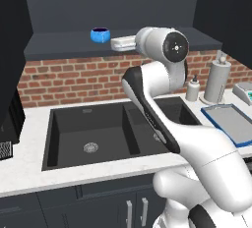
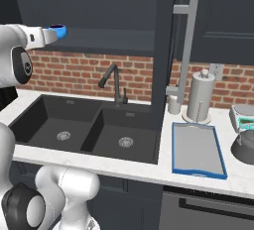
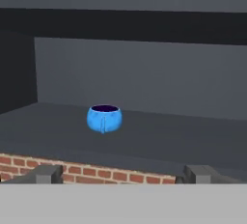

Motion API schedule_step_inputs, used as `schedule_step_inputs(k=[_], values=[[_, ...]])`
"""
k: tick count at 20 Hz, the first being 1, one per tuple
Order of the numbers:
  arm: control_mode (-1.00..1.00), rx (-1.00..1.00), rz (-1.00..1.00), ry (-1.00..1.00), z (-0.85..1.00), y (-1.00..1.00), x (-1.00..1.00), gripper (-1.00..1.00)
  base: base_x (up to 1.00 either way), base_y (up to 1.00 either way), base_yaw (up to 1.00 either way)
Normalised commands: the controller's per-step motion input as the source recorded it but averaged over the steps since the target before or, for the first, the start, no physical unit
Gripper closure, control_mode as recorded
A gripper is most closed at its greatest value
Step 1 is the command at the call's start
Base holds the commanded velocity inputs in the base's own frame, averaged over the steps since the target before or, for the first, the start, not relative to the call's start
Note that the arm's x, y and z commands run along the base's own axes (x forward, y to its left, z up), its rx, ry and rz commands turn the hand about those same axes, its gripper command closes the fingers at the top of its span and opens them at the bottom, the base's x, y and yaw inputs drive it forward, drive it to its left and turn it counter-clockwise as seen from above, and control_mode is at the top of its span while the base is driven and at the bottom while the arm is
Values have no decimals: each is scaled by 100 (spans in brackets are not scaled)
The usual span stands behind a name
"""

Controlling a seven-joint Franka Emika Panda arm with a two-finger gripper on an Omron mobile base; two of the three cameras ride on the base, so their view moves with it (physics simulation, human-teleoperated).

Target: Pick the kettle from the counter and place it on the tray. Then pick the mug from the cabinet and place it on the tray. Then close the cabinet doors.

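The arm is raised to the dark charcoal wall cabinet (image 1: 123,11), its two-finger gripper (image 3: 124,174) spread wide and grasping nothing. The small bright-blue mug with a navy inside (image 3: 104,118) stands upright on the cabinet shelf, back from the front edge, apart from the fingertips (image 3: 46,174).

In the inspector's judgement, the step in hand is the approach to the mug. The gripper should advance level over the front edge, centre the mug between the jaws, and close across its round body, not its handle.

The hand view shows the mug's handle facing the camera. The right base view alone shows the squat dark-grey metal kettle (image 2: 246,146) on the white speckled counter (image 2: 149,172), near its right edge, beside the bare blue-rimmed grey tray (image 2: 197,173); the kettle step appears undone.
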Motion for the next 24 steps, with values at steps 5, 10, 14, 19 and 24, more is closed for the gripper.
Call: schedule_step_inputs(k=[5,10,14,19,24], values=[[-100,0,0,4,7,1,0,-100,0,0,0],[-100,0,3,0,10,15,0,-100,0,0,0],[-100,0,0,0,3,12,0,-100,0,0,0],[-100,0,0,0,0,2,0,-100,0,0,0],[-100,0,0,0,0,0,0,-100,0,0,0]])
